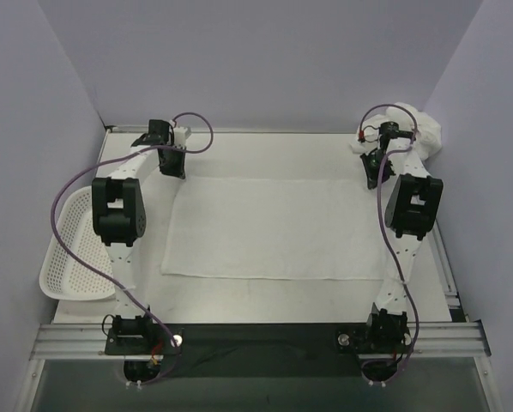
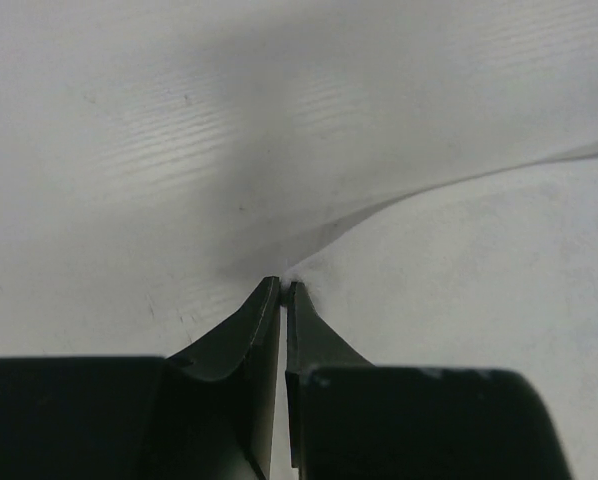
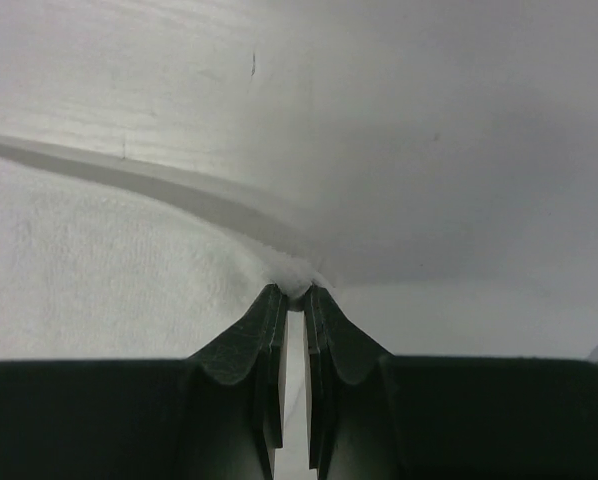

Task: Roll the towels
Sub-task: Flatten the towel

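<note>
1 towel (image 1: 274,227) lies spread flat across the middle of the top view, its long side running left to right. The left gripper (image 1: 172,168) pinches its upper left corner and the right gripper (image 1: 374,173) its upper right corner. Both wrist views show the jaws closed on a small peak of cloth. For a tidy roll, the 2 corners should probably lift only slightly and travel together toward the bottom of the frame, level with each other, so the edge folds straight. A bunched towel (image 1: 424,129) sits in the upper right corner, just behind the right gripper. A basket (image 1: 68,249) stands at the left edge, apart from the cloth. Bare table (image 1: 265,296) below the towel's lower edge leaves room for rolling.
</note>
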Robot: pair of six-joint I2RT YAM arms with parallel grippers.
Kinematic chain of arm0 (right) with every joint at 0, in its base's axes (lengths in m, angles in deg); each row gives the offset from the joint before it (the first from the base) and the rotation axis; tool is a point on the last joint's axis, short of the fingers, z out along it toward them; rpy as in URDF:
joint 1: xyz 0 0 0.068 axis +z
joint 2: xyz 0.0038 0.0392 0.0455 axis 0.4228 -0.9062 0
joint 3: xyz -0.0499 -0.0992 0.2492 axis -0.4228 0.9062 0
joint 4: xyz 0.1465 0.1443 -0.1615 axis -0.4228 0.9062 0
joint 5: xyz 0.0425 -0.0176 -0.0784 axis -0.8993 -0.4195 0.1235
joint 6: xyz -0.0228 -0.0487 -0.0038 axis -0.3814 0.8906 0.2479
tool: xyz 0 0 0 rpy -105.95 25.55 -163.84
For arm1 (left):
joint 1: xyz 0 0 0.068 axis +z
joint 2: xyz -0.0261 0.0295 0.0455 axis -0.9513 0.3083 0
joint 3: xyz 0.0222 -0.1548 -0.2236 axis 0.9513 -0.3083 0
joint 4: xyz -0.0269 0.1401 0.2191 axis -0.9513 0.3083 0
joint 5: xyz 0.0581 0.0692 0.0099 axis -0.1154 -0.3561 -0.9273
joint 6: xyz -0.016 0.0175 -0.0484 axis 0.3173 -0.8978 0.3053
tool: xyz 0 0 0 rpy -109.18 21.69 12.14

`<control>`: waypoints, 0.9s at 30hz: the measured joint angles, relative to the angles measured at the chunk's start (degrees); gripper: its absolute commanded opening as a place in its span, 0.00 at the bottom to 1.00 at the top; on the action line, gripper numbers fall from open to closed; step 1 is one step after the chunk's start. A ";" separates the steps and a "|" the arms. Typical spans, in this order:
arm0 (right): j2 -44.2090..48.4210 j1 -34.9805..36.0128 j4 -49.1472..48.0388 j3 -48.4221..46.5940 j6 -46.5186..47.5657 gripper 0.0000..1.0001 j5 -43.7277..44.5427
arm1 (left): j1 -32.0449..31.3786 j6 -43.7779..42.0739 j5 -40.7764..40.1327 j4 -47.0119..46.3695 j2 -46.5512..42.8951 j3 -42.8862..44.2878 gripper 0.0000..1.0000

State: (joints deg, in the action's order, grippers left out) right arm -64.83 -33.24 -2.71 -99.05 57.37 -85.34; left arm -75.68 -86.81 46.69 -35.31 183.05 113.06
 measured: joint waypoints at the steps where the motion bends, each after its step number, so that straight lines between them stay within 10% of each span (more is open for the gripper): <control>1: -0.76 0.26 -0.02 -0.81 -0.13 0.00 1.03 | 0.02 0.17 -0.52 0.02 1.81 1.51 0.00; 5: -3.28 1.38 0.00 -4.46 -1.18 0.26 5.29 | 0.04 1.01 -2.12 0.24 5.77 4.66 0.00; 7: -4.07 1.64 -0.44 -5.66 -1.57 0.57 7.56 | 0.11 1.46 -2.60 0.39 6.49 5.49 0.33; 10: -4.20 1.92 -0.50 -5.86 -2.75 0.62 9.35 | 0.44 1.68 -2.10 0.61 6.73 6.56 0.59; 17: -1.36 -0.44 -0.46 -4.81 -6.10 0.26 6.88 | 3.23 2.75 2.08 0.90 5.16 8.15 0.54; 27: 4.39 -1.53 2.16 -3.13 -11.56 0.08 -3.41 | 1.86 6.10 7.89 0.81 2.05 6.73 0.25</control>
State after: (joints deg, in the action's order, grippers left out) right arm -60.43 -34.77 -0.55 -102.17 45.81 -88.75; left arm -73.82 -80.71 54.58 -34.51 185.11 119.79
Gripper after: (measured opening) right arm 0.099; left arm 0.282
